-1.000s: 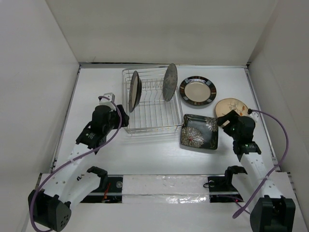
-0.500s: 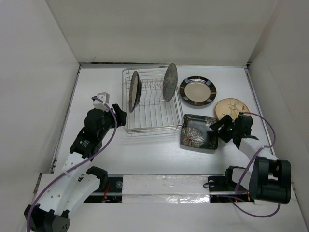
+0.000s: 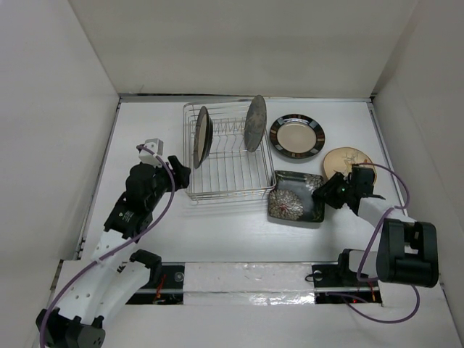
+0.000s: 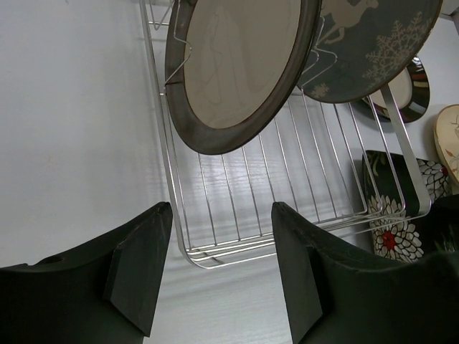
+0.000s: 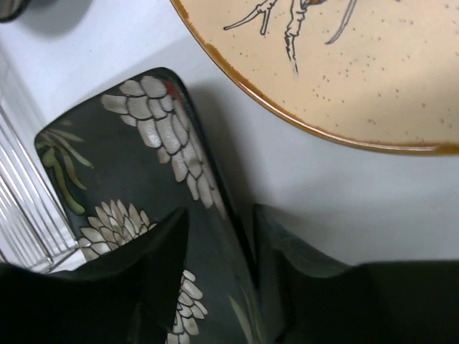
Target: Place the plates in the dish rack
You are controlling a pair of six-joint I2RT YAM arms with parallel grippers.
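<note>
The dish rack [image 3: 226,193] holds two upright plates: a brown-rimmed round one [image 3: 201,136] on its left and a grey round one [image 3: 255,123] on its right. Both show in the left wrist view, brown-rimmed [image 4: 237,64] and grey [image 4: 373,43]. My left gripper [image 3: 181,174] is open and empty beside the rack's near left corner [image 4: 188,252]. The black square flower plate [image 3: 293,197] lies right of the rack. My right gripper [image 3: 328,194] has its jaws astride that plate's right rim [image 5: 215,193], a small gap showing. The cream floral plate [image 3: 348,161] and the dark-rimmed cream plate [image 3: 296,135] lie flat.
White walls close in the table on the left, back and right. The cream floral plate [image 5: 344,64] lies just beyond my right gripper. A purple cable loops off each arm.
My right gripper has moved left and down onto the black square plate's right rim, and the plate has shifted slightly left. My left arm rose a little beside the rack earlier.
</note>
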